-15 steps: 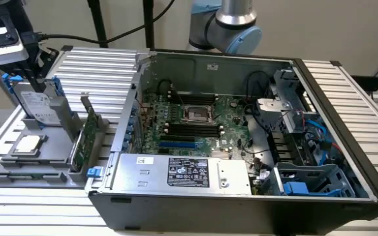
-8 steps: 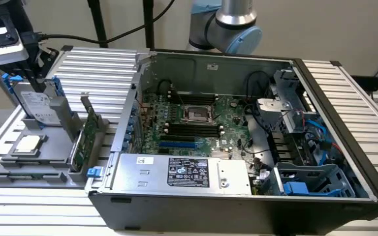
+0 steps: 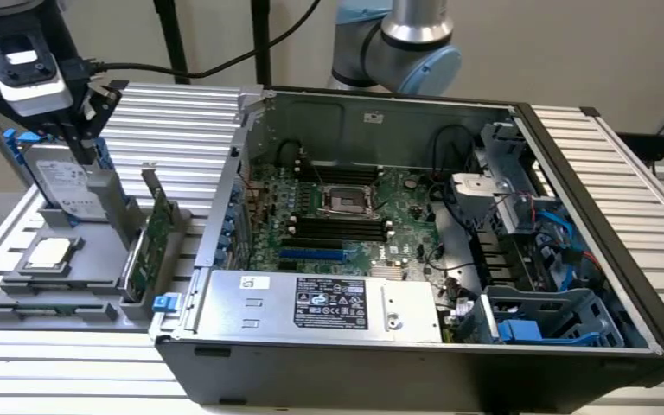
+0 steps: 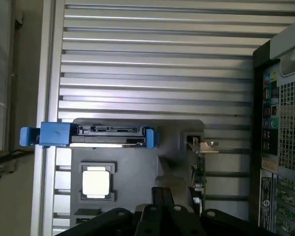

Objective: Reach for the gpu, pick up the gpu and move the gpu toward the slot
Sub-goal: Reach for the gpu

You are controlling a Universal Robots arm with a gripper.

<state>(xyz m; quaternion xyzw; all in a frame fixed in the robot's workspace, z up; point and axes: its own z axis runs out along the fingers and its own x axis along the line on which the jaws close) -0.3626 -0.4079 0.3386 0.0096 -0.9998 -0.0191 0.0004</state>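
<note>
A grey holder [image 3: 32,298] sits on the ribbed metal table [image 3: 194,112], at nine o'clock from the open computer case [image 3: 424,380] in the exterior view. It carries four things, including a memory stick at its near end. A silver hard drive [image 3: 67,186] with blue rails stands upright at its far end. A small square chip [image 3: 52,252] lies flat in a recess at about seven o'clock from the drive. The gpu [image 3: 153,238] stands on its long edge in a groove on the side nearest the case, at about four o'clock from the drive, untouched.

In the wrist view the holder [image 4: 172,142] appears from above with the hard drive [image 4: 108,133], the chip [image 4: 96,182] and the thin edge of the gpu [image 4: 199,169]. The card's silvery bracket [image 4: 205,145] is at its end by the hard drive, and the case [image 4: 285,147] is just beyond it.

The case lies on its side with its panel off. Inside are a green board [image 3: 367,233] with a long blue slot [image 3: 315,256], and a silver power box [image 3: 321,303] at six o'clock from it.

The arm's joint [image 3: 407,43] rises behind the case at twelve o'clock. The gripper [image 3: 83,149] points straight down, just over the top edge of the hard drive, at about eleven o'clock from the gpu and apart from it. In the wrist view the gripper [image 4: 163,196] is between the chip and the card. Whether it is spread or closed I cannot tell.
</note>
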